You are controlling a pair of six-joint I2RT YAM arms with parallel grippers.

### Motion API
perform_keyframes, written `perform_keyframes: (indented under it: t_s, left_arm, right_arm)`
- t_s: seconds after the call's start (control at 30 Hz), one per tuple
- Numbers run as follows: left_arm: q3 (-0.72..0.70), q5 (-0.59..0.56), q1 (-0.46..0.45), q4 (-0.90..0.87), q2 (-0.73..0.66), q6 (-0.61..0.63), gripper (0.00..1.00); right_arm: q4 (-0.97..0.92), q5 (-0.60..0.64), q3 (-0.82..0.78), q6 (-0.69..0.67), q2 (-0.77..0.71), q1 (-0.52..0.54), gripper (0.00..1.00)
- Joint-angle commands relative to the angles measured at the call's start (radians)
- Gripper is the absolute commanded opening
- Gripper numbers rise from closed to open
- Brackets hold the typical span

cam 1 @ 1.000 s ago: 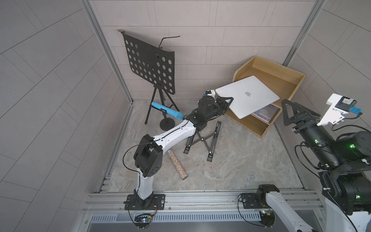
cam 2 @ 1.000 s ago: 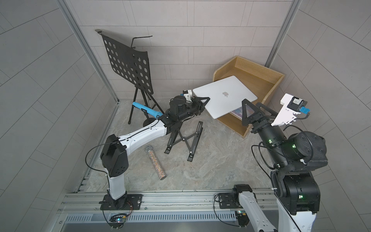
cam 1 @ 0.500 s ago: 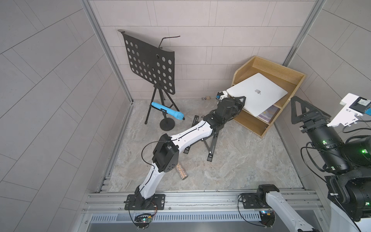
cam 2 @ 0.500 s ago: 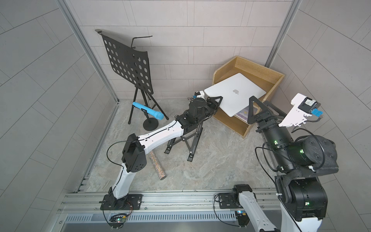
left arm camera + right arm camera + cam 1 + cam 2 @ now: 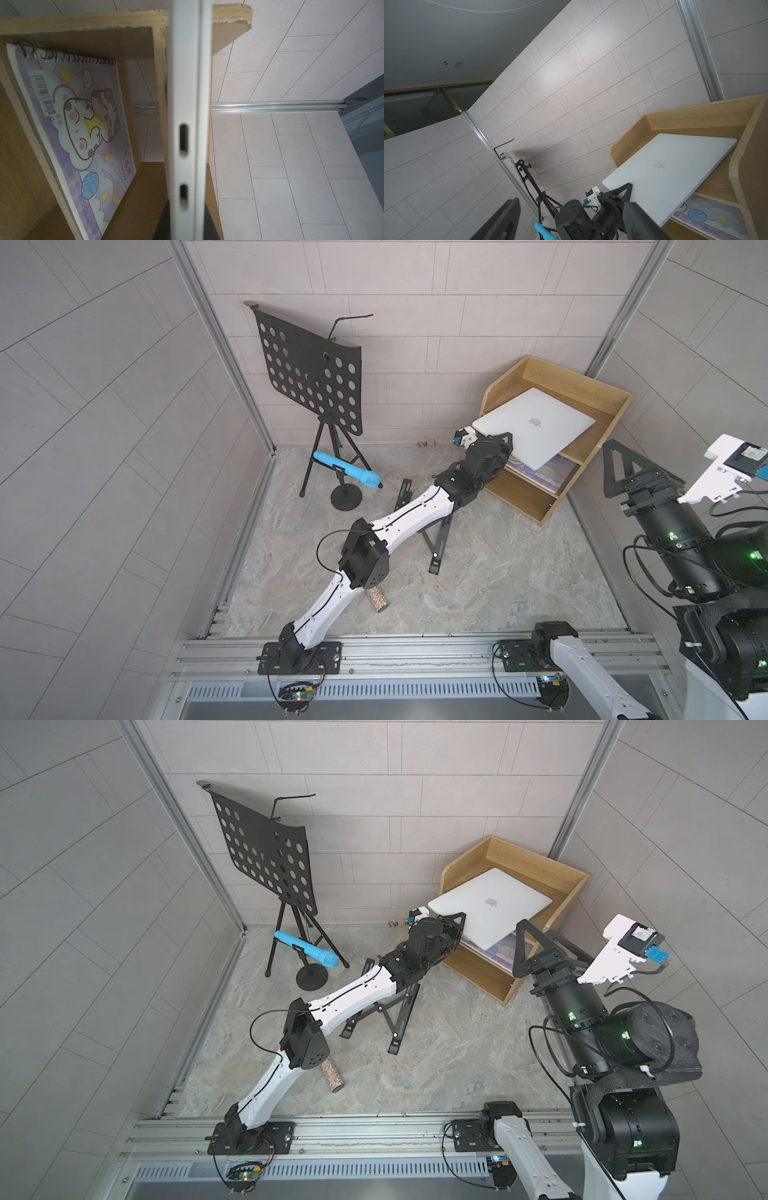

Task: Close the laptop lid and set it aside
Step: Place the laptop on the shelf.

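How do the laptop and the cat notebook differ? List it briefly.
The laptop is plain silver-white with an apple logo; the notebook is purple, with cartoon cats and spiral binding. The laptop is clamped at its edge by the left hand; the notebook is untouched. The laptop reaches into the wooden shelf's top tray, jutting past its front; the notebook lies in the compartment below. Both are flat, closed rectangles at that shelf.
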Motion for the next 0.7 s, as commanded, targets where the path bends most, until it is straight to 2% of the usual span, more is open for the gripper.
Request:
perform_keyframes:
  t_s: [0.0, 0.3, 0.43, 0.53, 0.67]
  left_arm:
    - [0.060, -0.105, 0.012, 0.052, 0.007, -0.005, 0.06]
    - [0.096, -0.052, 0.014, 0.078, 0.037, 0.005, 0.54]
    - [0.082, -0.027, 0.012, 0.084, 0.025, 0.020, 0.70]
    - [0.021, -0.015, 0.013, 0.088, -0.017, 0.044, 0.85]
    - [-0.147, -0.007, 0.015, 0.085, -0.134, 0.097, 0.98]
  right_arm:
    - [0.000, 0.008, -0.013, 0.003, -0.011, 0.006, 0.82]
    - [0.005, 0.005, -0.036, 0.001, -0.015, 0.007, 0.81]
    - [0.009, 0.004, -0.049, 0.001, -0.019, 0.007, 0.81]
    - [0.012, 0.000, -0.062, 0.001, -0.025, 0.007, 0.81]
    - [0.014, -0.013, -0.074, -0.011, -0.029, 0.007, 0.81]
